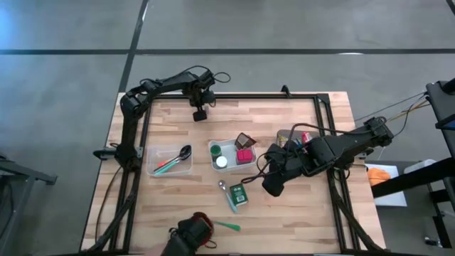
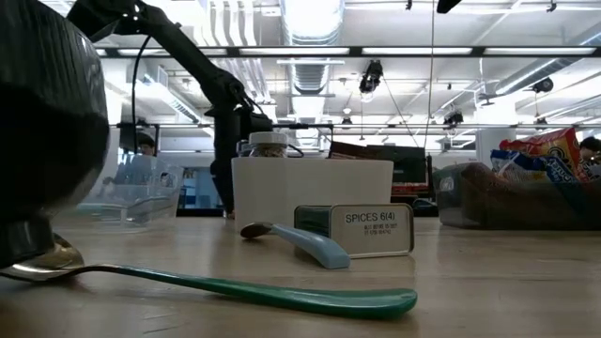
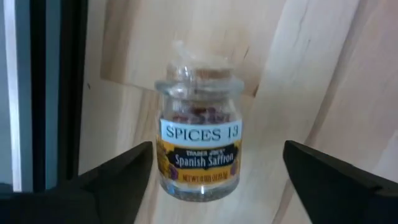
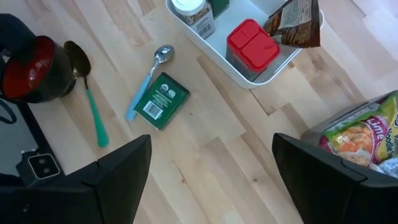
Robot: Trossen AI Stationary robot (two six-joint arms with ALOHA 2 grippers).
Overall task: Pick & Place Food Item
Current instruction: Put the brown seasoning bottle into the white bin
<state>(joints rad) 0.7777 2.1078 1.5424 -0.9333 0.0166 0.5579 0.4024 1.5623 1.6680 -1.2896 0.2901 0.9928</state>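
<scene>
A small glass jar of Spanish saffron [image 3: 199,146], cork-stoppered and labelled SPICES 13, lies on its side on the wooden table near the far edge. My left gripper [image 3: 217,165] points down over it, open, one finger on each side of the jar and neither touching it. In the high view the left gripper [image 1: 200,114] hides the jar. My right gripper [image 1: 273,188] hangs open above the table's middle right, with nothing between its fingers [image 4: 124,165].
A white bin [image 1: 229,161] at mid-table holds a red box [image 4: 251,42], a brown packet and jars. Near it lie a green spice tin [image 4: 160,99] and a blue-handled spoon [image 4: 144,87]. A clear tub [image 1: 169,161] stands left, snack bags [image 4: 367,134] right, a dark bowl [image 1: 195,229] near.
</scene>
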